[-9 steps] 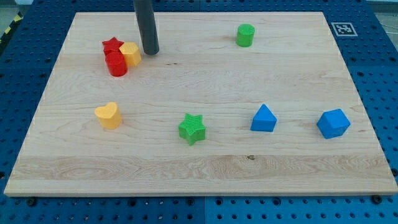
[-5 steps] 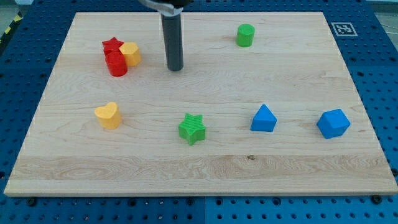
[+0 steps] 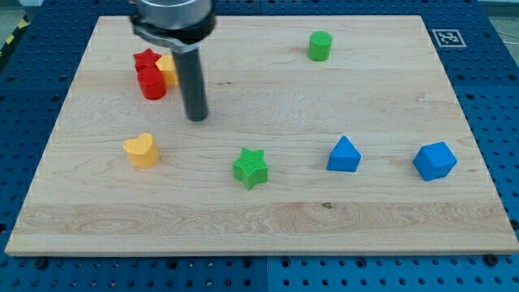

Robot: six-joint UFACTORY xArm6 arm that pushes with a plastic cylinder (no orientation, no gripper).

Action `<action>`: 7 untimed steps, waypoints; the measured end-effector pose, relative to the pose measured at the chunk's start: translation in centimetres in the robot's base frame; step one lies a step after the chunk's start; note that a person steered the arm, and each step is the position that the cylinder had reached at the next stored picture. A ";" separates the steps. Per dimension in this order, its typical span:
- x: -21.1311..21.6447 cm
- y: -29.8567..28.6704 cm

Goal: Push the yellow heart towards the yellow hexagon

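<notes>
My tip (image 3: 196, 118) is seen between the yellow heart (image 3: 142, 150) and yellow hexagon (image 3: 168, 69), touching neither; the tool's state cannot be told.

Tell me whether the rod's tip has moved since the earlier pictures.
Yes. My tip has come down the view and swung back left. It now sits below the yellow hexagon, up and right of the yellow heart, touching neither.
</notes>
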State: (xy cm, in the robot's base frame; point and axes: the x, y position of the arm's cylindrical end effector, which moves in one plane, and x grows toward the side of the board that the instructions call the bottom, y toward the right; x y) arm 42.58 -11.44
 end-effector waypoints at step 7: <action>8.5 -8.7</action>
State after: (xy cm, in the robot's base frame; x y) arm 51.05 -20.18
